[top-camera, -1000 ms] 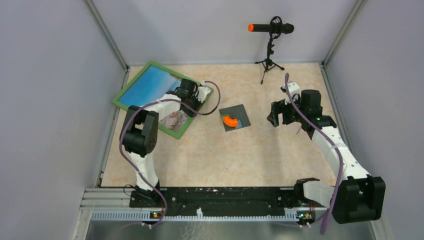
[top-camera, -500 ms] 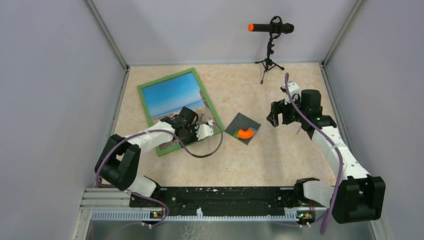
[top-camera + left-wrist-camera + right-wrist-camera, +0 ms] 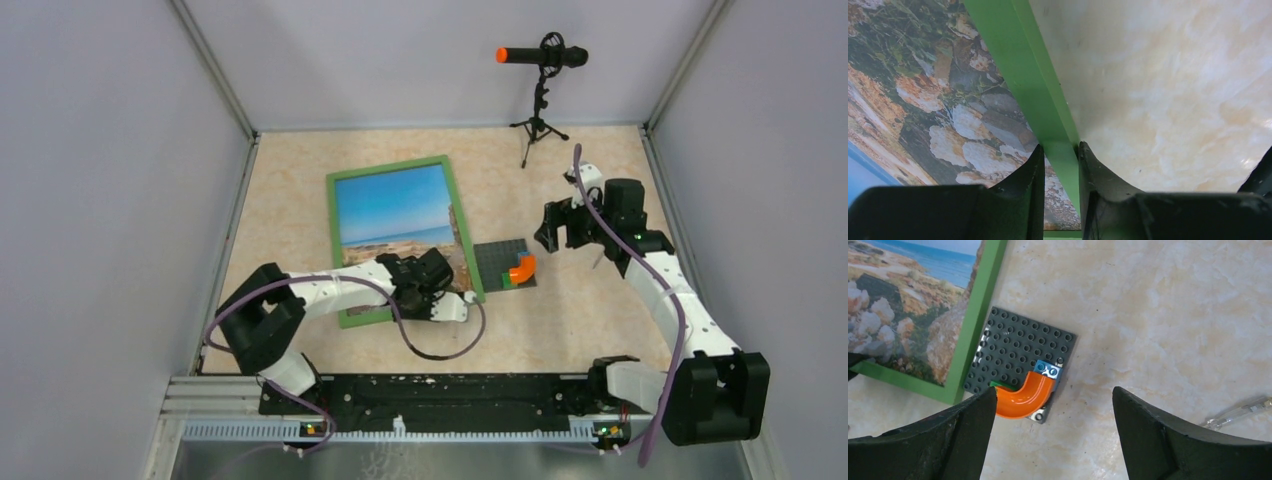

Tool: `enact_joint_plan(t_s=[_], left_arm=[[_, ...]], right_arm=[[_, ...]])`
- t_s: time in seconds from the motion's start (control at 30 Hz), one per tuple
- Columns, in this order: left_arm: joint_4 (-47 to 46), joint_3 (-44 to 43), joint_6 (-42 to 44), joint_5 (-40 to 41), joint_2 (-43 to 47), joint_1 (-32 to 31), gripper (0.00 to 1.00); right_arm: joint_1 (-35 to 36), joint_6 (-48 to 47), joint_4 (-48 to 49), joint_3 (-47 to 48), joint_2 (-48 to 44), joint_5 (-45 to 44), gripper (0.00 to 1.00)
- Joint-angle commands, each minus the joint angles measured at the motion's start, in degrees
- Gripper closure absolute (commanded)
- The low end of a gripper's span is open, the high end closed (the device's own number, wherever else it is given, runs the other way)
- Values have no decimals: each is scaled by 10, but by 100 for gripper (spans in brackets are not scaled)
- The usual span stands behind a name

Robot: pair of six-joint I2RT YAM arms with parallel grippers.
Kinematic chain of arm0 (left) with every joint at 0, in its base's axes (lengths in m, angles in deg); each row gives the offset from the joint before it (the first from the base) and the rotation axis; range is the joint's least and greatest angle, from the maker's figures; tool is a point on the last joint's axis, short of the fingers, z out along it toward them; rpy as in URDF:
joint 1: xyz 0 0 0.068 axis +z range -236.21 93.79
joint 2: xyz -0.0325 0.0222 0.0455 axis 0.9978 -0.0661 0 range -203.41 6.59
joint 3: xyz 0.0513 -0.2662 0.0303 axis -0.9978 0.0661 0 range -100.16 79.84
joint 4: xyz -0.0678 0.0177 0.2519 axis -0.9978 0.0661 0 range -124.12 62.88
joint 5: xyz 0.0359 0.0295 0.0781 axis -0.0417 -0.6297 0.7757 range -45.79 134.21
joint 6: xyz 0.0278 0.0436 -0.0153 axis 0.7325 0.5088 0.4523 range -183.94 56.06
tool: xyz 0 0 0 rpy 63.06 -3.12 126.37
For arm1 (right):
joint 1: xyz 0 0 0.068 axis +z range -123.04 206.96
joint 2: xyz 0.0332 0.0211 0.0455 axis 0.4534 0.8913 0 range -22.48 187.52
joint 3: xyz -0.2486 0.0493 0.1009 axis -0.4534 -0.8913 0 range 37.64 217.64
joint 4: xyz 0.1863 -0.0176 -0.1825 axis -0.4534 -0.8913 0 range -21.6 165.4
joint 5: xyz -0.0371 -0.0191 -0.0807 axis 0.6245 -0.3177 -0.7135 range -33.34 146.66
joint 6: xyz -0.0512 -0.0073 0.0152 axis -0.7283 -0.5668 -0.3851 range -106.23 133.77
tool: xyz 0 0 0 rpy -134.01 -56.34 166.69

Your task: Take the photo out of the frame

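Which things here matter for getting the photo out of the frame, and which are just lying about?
For the job: frame, photo, left gripper clamped on the frame's green border.
Lying about: grey baseplate with orange brick, microphone.

Smooth stone-look worktop (image 3: 1173, 100), matt green frame (image 3: 1023, 65)
The worktop has a faint sheen; the orange brick (image 3: 1025, 397) shines like glossy plastic on its studded grey baseplate (image 3: 1013, 350).
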Motion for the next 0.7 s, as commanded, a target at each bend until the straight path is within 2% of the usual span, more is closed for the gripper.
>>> enact_joint_plan(t_s=[0.0, 0.17, 0.4, 0.5, 0.57, 0.63, 0.67], left_arm=[[-50, -42, 10, -121, -103, -79, 100], [-51, -131, 36, -133, -179, -102, 100], [-64, -152, 40, -113, -190, -102, 100], [-57, -165, -4, -101, -172, -95, 89], [-61, -168, -40, -107, -160, -88, 78], [-66, -166, -70, -99, -157, -88, 56], [-70, -165, -94, -94, -161, -88, 49]], right_arm=[[-25, 12, 5, 32, 3, 22, 16], [-48, 12, -3, 31, 9, 48, 16], [-68, 13, 3, 22, 9, 57, 16], [-68, 21, 7, 19, 10, 66, 16], [-68, 28, 11, 18, 12, 72, 16], [-68, 39, 17, 18, 16, 80, 16], [-68, 44, 20, 19, 19, 85, 15]])
